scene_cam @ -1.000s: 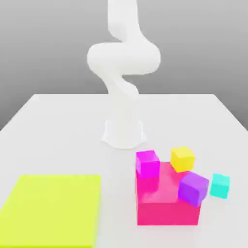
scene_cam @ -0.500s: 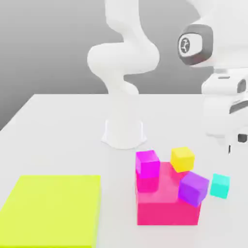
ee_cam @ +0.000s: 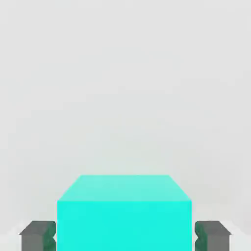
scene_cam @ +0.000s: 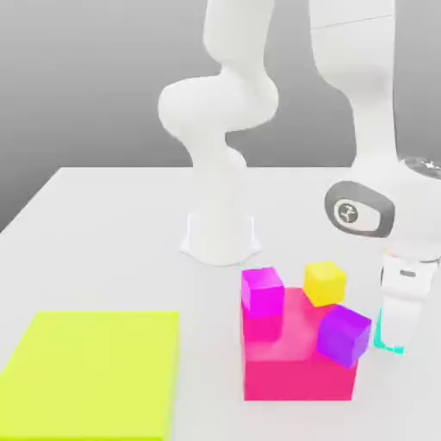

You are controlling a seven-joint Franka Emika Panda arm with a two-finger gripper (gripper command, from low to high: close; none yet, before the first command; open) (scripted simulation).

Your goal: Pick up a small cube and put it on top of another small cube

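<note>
The small cyan cube (ee_cam: 123,215) rests on the white table (scene_cam: 112,250), to the exterior view's right of the large pink block (scene_cam: 288,366). My gripper (scene_cam: 399,332) has come straight down over it and covers most of it, leaving a cyan sliver (scene_cam: 377,334) at the edge. In the hand view the gripper (ee_cam: 123,236) is open around the cube, with a dark finger pad (ee_cam: 37,235) beside one side and the other pad (ee_cam: 213,235) beside the opposite side. A purple cube (scene_cam: 344,334) leans on the pink block right beside the gripper.
A magenta cube (scene_cam: 262,290) sits on the pink block's back corner and a yellow cube (scene_cam: 325,282) lies on the block's back right. A flat yellow-green slab (scene_cam: 90,370) lies at the exterior view's front left. The arm's base (scene_cam: 220,237) stands mid-table.
The arm came into view from the upper right and descended onto the cyan cube. Its fingers are open on both sides of the cube. The other cubes have not moved.
</note>
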